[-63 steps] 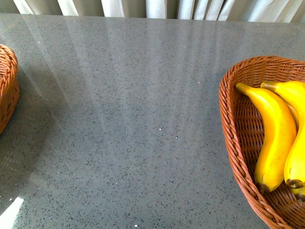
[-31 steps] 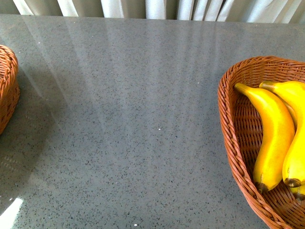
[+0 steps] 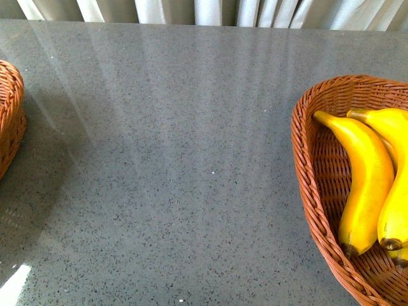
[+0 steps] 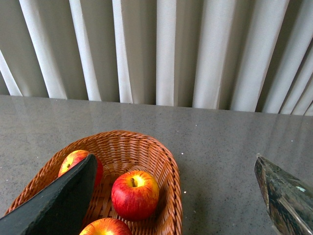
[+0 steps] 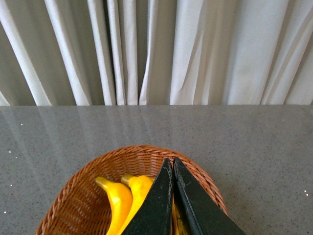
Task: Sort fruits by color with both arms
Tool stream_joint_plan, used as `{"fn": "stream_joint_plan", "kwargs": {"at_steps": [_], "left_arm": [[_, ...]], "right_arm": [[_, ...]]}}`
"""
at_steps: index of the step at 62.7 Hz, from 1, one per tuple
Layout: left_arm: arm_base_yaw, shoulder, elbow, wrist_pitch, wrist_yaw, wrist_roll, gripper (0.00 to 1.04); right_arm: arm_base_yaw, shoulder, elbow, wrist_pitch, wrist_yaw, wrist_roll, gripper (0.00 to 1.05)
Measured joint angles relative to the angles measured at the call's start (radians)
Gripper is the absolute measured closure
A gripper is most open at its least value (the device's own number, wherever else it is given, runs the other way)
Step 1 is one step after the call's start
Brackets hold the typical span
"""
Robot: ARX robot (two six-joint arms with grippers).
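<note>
The sorting looked finished to me: three apples [image 4: 135,194] lay in the basket [image 4: 166,161] at the table's [image 3: 191,166] left edge, and the bananas [image 3: 362,185] lay together in the other basket [image 3: 309,185] at its right edge, with no fruit on the table between them. My left fingers [image 4: 63,200] were spread wide above the apples, holding nothing. My right fingers [image 5: 168,200] were pressed together, empty, above the bananas.
</note>
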Motion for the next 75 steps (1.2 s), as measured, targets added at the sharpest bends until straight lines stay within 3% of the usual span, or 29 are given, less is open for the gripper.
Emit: {"fn": "stream_joint_plan", "kwargs": {"at_steps": [29, 35, 71, 75], "left_arm": [[0.0, 0.0, 0.0, 0.0, 0.0, 0.0, 0.09], [0.0, 0.0, 0.0, 0.0, 0.0, 0.0, 0.09], [0.0, 0.0, 0.0, 0.0, 0.0, 0.0, 0.09], [0.0, 0.0, 0.0, 0.0, 0.0, 0.0, 0.09]], "right_arm": [[0.0, -0.153, 0.0, -0.153, 0.0, 0.0, 1.03], [0.0, -0.29, 0.0, -0.313, 0.001, 0.0, 1.03], [0.0, -0.317, 0.0, -0.323, 0.0, 0.0, 1.03], [0.0, -0.317, 0.0, -0.323, 0.0, -0.002, 0.94]]}}
